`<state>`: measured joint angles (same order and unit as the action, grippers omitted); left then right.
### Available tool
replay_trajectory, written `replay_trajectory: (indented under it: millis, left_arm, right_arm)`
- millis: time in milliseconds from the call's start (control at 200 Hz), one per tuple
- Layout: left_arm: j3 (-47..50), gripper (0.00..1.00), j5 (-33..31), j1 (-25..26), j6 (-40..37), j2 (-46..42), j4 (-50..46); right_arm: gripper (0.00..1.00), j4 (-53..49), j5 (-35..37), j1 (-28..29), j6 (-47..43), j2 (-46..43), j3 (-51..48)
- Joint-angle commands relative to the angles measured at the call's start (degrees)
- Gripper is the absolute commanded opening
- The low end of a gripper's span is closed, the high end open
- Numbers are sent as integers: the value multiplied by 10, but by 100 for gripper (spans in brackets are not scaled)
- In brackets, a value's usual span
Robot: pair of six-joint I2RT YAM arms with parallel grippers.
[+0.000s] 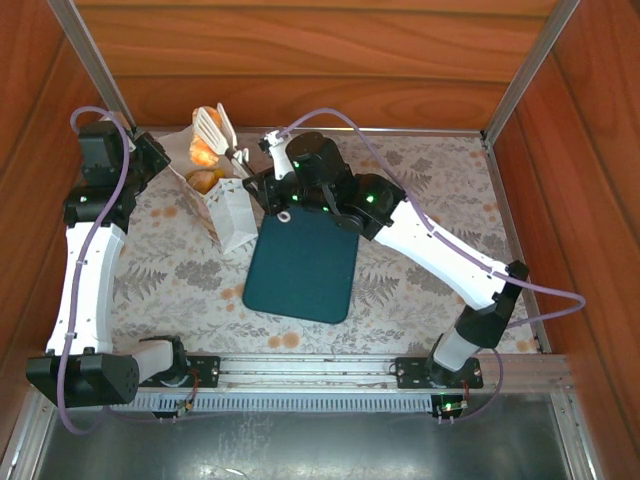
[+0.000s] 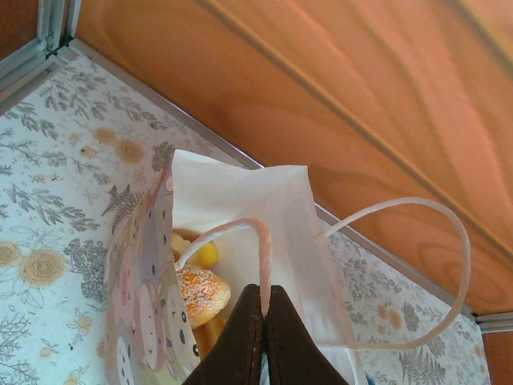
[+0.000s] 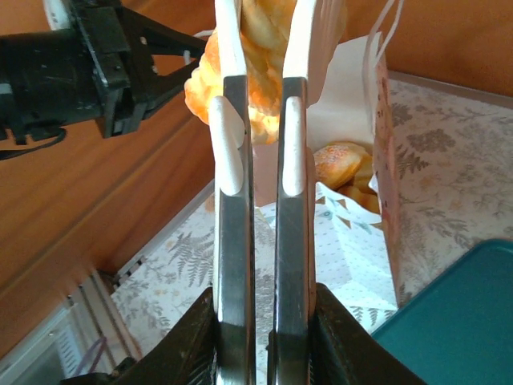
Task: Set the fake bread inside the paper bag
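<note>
Left wrist view: left gripper (image 2: 263,300) jaws were together, pinched on the cord handle (image 2: 258,241) of the paper bag (image 2: 240,188). Just past the tips the bag stood open. Inside, left of the jaws, sat a speckled bun (image 2: 200,293), with a yellow piece (image 2: 206,255) further in. The second handle loop (image 2: 463,265) hung free to the right of the jaws. Beyond the bag were the floral tablecloth (image 2: 56,160) and then the wooden wall (image 2: 337,88).

Right wrist view: right gripper (image 3: 263,32) jaws were clamped on tongs holding a twisted pastry (image 3: 200,84). It was glossy orange, bulging out left of the tongs and showing between their arms. Past the tips and to their right, the bag's mouth faced the camera with more orange-brown bread inside. A dark teal tray (image 3: 469,321) corner sat low and right of the jaws. The black left gripper sat to the upper left of the jaws, close to the pastry.

Top external: the tray lay flat, nearer than both sets of jaws, with the right arm crossing over its far edge. The bag stood just left of the tray's far corner, and the left jaws met it from the left. The tongs in the right jaws held the pastry at the far side of the bag's mouth. It was above the rim.
</note>
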<state>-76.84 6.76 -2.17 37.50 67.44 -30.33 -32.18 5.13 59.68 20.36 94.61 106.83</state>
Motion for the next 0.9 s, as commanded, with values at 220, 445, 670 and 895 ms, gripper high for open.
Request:
replay_trajectory:
  millis: [220,445,670,895]
  left_arm:
    - [5,0,-9,4,6,-11,12]
    - [6,0,-8,4,5,-11,13]
    - [5,0,-8,4,5,-9,14]
    - [5,0,-9,3,5,-9,14]
  right_arm:
    - [31,21,54,10,-60,47,53]
    - [33,7,72,16,-85,76,73]
    - [41,-13,86,18,-95,100,85]
    - [51,-22,86,18,-92,103,89]
